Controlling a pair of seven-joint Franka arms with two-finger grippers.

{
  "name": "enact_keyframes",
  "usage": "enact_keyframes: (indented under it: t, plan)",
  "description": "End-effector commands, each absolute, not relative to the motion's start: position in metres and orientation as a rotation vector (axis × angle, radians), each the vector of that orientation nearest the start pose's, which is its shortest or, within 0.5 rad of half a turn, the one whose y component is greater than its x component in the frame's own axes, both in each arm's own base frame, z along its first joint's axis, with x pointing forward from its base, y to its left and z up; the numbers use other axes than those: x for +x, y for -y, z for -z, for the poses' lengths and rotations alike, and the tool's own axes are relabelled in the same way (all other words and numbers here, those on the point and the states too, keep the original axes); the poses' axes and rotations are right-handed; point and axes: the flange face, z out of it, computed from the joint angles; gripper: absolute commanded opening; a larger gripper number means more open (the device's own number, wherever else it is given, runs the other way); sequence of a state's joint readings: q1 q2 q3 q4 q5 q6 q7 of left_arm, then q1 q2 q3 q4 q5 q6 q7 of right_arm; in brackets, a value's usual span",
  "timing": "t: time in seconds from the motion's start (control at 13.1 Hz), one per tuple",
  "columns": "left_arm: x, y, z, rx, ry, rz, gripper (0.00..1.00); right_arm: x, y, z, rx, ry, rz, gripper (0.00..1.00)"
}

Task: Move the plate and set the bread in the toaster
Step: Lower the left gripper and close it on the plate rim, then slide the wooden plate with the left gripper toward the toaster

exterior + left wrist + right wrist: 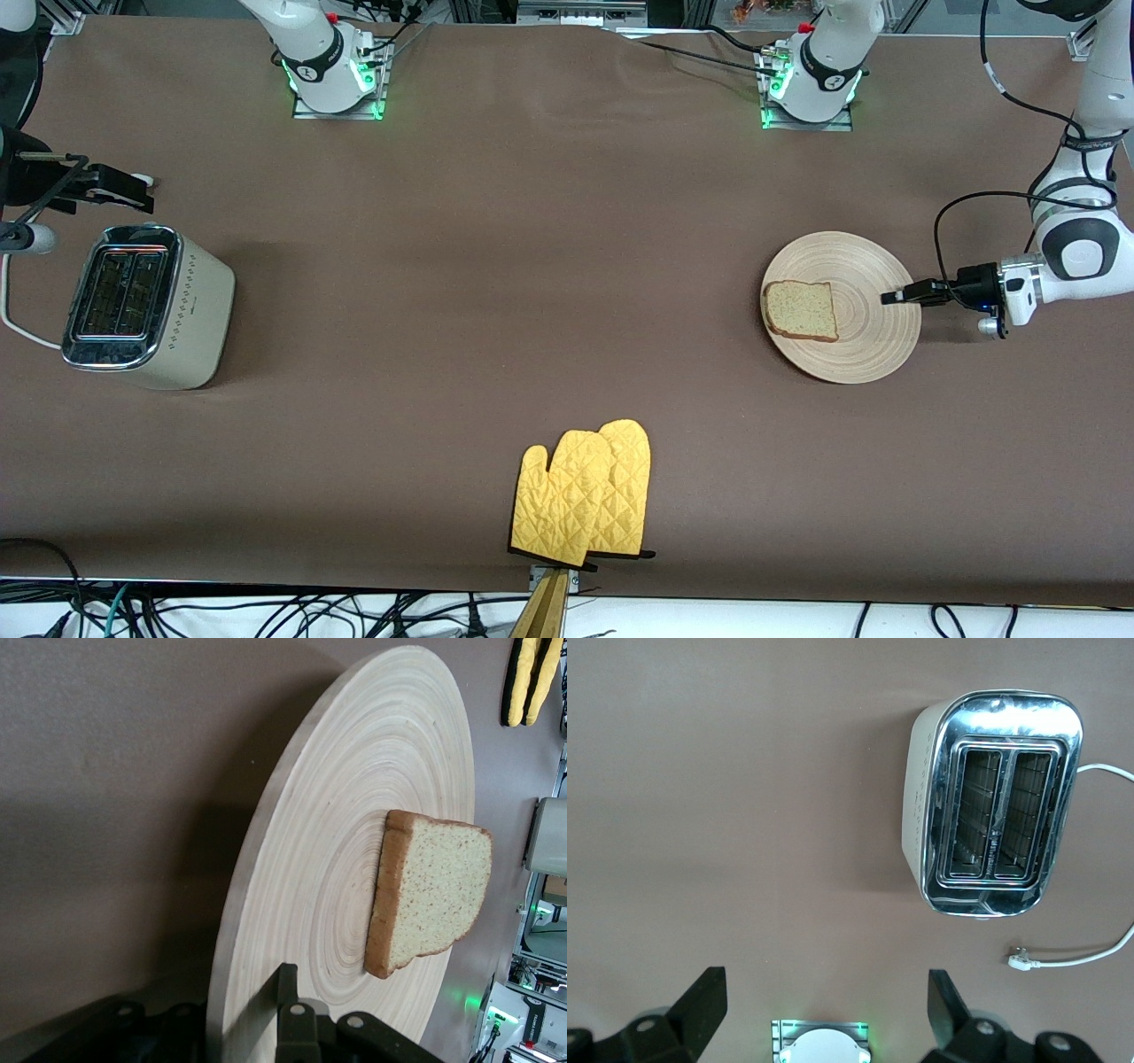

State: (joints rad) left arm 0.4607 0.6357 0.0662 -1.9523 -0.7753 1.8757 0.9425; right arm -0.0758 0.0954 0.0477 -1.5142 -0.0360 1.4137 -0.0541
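Observation:
The light wooden plate [873,350] lies toward the left arm's end of the table, with the bread [801,310] on the side of it toward the table's middle. My left gripper [897,296] grips the plate's rim at the left arm's end. In the left wrist view one finger [286,992] lies on top of the plate [354,815], the other is hidden under the rim, and the bread [434,890] lies past it. The cream-white toaster [146,306] stands at the right arm's end, both slots empty. My right gripper [133,190] hangs open and empty over the table beside the toaster [992,802].
A pair of yellow oven mitts [585,496] lies at the table's edge nearest the front camera. The toaster's white cord [1076,957] trails on the table beside it. The arm bases [332,75] stand along the edge farthest from the camera.

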Motion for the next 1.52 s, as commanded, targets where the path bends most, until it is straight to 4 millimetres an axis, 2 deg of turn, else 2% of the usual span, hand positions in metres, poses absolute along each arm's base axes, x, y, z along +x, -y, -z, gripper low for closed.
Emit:
enact_keyframes:
  t: [0.0, 0.3, 0.76, 1.22, 1.45]
  plan:
    - [0.496, -0.227, -0.120, 2.259, -0.141, 0.105, 0.00, 0.567, 0.023, -0.591, -3.134, 0.041, -0.292, 1.00]
    - [0.499, -0.222, -0.126, 2.207, -0.143, 0.093, 0.00, 0.567, 0.023, -0.591, -3.134, 0.041, -0.292, 1.00]
    - [0.509, -0.200, -0.133, 2.127, -0.131, 0.085, 0.00, 0.567, 0.023, -0.591, -3.134, 0.041, -0.292, 1.00]
    - [0.531, -0.152, -0.143, 2.026, -0.061, 0.042, 0.00, 0.567, 0.024, -0.591, -3.134, 0.039, -0.292, 1.00]
    - [0.541, -0.112, -0.147, 1.916, -0.048, 0.047, 0.00, 0.568, 0.024, -0.590, -3.133, 0.037, -0.295, 1.00]
